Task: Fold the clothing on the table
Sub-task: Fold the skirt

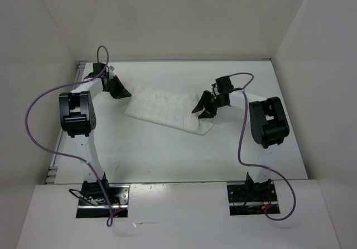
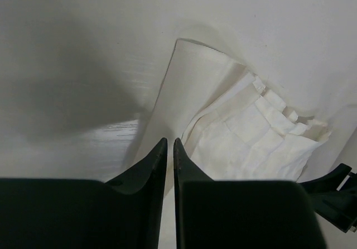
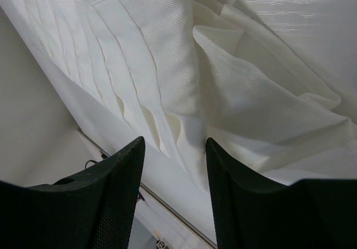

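Black fingers of L gripper (image 2: 170, 140) sit nearly together w/ only a slit btwn them, over the folded edge of the white thin creased fabric garment (image 1: 167, 108). R gripper (image 3: 174, 140) has jaws apart, nothing held, tips over rumpled folds at garment's right end. Garment lies flat, stretched diagonally btwn both grippers, toward the back of the glossy white rectangular table (image 1: 184, 154).
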### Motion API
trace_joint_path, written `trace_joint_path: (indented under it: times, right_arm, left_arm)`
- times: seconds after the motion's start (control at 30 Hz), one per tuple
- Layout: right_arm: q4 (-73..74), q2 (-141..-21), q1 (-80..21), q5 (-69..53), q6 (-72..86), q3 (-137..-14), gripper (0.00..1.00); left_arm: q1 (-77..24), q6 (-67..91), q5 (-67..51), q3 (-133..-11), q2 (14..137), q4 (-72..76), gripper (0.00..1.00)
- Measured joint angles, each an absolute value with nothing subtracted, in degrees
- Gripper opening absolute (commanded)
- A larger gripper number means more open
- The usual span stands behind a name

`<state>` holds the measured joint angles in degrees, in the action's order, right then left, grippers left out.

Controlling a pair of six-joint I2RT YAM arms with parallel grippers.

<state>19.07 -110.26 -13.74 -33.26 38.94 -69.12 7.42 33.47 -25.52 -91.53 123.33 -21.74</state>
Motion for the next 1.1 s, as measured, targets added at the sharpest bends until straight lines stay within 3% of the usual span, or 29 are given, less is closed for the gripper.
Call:
trace_joint_path:
  times: [0.5, 0.6, 0.7, 0.73, 1.1]
  right_arm:
    - [19.09, -110.96, -13.74, -33.28, 38.98, -69.12, 0.53]
    - [19.31, -111.94, -13.74, -33.34, 39.11, -69.54, 0.46]
    - [19.27, -113.82, -13.74, -33.41, 39.07, -71.29, 0.19]
    - [19.22, -114.26, -13.74, -33.43, 38.92, -71.68, 0.00]
    - [21.12, -108.86, -15.25, -31.70, 39.79, -72.01, 0.00]
  left_arm:
    - [7.42, 37.87, -32.49, -93.56, 128.95, -17.50, 0.12]
    - [7.29, 37.85, -32.77, -93.49, 129.03, -17.45, 0.11]
    - [7.29, 37.78, -32.75, -93.12, 129.05, -17.17, 0.11]
    - [7.29, 37.76, -32.75, -92.90, 129.05, -17.08, 0.11]
    - [6.81, 37.52, -31.64, -92.36, 129.10, -17.43, 0.10]
